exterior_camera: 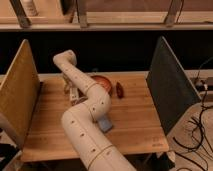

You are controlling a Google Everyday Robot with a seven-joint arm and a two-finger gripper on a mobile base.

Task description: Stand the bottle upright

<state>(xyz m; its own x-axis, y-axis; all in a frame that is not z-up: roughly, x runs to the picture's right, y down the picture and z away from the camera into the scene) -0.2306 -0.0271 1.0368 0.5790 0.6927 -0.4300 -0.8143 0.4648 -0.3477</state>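
My arm reaches up from the bottom of the camera view, bends over the table and comes down at the left of the orange bowl (103, 81). The gripper (70, 90) hangs there, just above the wooden tabletop (135, 120), and stands open. A slim pale bottle (75, 96) shows right under and beside it, low on the board. How the bottle lies and whether the gripper touches it I cannot tell, as the wrist covers part of it.
A small dark red bottle-like object (120, 90) lies right of the bowl. A blue item (105, 124) sits by my arm's elbow. Upright panels wall in the table, tan on the left (19, 92) and dark grey on the right (167, 82). Cables (197, 135) hang off the right.
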